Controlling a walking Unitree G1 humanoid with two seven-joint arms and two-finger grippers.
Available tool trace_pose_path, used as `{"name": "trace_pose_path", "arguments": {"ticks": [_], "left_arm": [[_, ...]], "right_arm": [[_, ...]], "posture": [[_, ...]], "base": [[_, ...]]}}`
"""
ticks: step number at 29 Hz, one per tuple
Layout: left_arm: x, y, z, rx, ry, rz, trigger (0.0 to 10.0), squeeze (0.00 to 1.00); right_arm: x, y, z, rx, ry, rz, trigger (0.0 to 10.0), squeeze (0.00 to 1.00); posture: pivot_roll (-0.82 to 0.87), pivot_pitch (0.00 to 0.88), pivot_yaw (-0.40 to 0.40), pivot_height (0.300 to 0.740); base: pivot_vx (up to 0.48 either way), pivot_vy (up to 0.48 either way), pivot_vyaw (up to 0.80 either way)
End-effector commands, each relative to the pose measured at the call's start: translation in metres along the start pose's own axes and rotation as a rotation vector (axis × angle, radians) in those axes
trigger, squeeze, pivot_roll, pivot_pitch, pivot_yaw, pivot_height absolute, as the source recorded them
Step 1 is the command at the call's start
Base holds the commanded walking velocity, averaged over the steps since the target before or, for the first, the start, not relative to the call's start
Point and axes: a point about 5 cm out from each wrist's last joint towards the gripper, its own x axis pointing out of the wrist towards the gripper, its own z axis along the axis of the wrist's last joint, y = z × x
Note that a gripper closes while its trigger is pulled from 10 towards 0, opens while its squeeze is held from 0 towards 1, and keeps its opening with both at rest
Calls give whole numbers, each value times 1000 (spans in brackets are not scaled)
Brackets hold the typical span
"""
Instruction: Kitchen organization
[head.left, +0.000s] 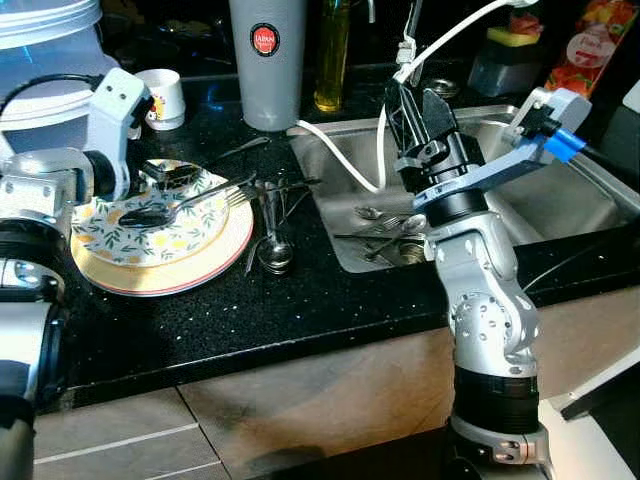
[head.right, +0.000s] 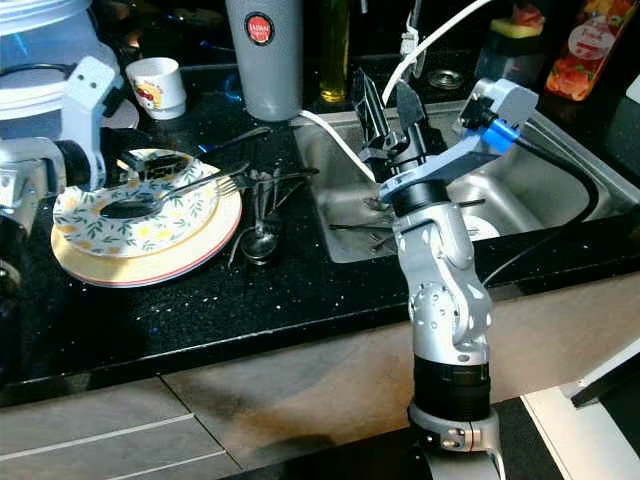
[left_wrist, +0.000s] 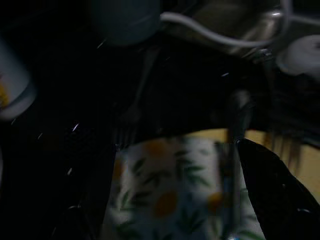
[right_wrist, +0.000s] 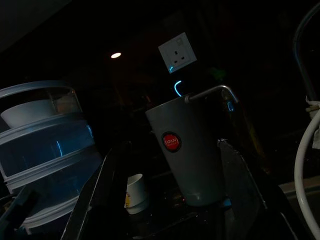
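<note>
Jaws of the left gripper hang low over the near rim of the floral plate, parted narrowly; in the left wrist view one black finger lies over the plate's edge, but whether anything is pinched between the fingers I cannot tell, since that view is dark and blurred. Just beside those jaws a spoon lies across the plate, its handle pointing toward the sink, which probably explains why the gripper is set here: the cutlery has to come off before the plates can be cleared. Under the floral plate sits a larger pink-rimmed plate, and past its right side a loose heap of forks and spoons rests on the black desk. Over the sink, the right gripper is raised well clear of everything, fingers spread fairly wide and holding nothing, pointing up and away toward the grey cup that its wrist camera frames between the two fingers. Below those jaws more cutlery lies in the basin, and a white hose trails over the sink's edge just beside them. This arm appears to be waiting. Farther behind the left jaws stands a small white cup.
</note>
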Motion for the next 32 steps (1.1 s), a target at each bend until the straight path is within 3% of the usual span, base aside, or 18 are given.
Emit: {"name": "trace_pose_path", "arguments": {"ticks": [1,10,15,22,23,24,25,32], "left_arm": [[2,-3,3,30,6,-47,10000,0],[-4,-4,-2,77,59,-128,10000,0],[3,-9,-31,157,184,-93,10000,0],[11,-18,-48,159,228,-95,10000,0],[12,-19,-50,151,228,-97,7294,0],[13,-20,-50,142,221,-100,784,0],[13,-21,-50,139,215,-100,0,0],[13,-22,-41,145,147,-115,0,0]], "right_arm": [[-2,-2,-1,-3,-3,-6,10000,0],[1,2,-2,9,-2,14,10000,0],[3,4,-4,19,5,21,10000,0],[3,10,-7,38,18,42,10000,0],[3,13,-8,45,22,49,10000,0],[3,16,-9,55,26,57,10000,0],[3,18,-11,61,29,62,10000,0],[2,27,-21,95,51,65,10000,0]], "posture": [[98,0,41,740],[113,0,32,740],[114,2,21,740],[107,5,9,740],[107,5,9,740],[108,6,9,740],[108,6,9,740],[112,6,13,740]], "base": [[0,0,0],[0,0,0],[0,0,0],[0,0,0],[0,0,0],[0,0,0],[0,0,0],[0,0,0]]}}
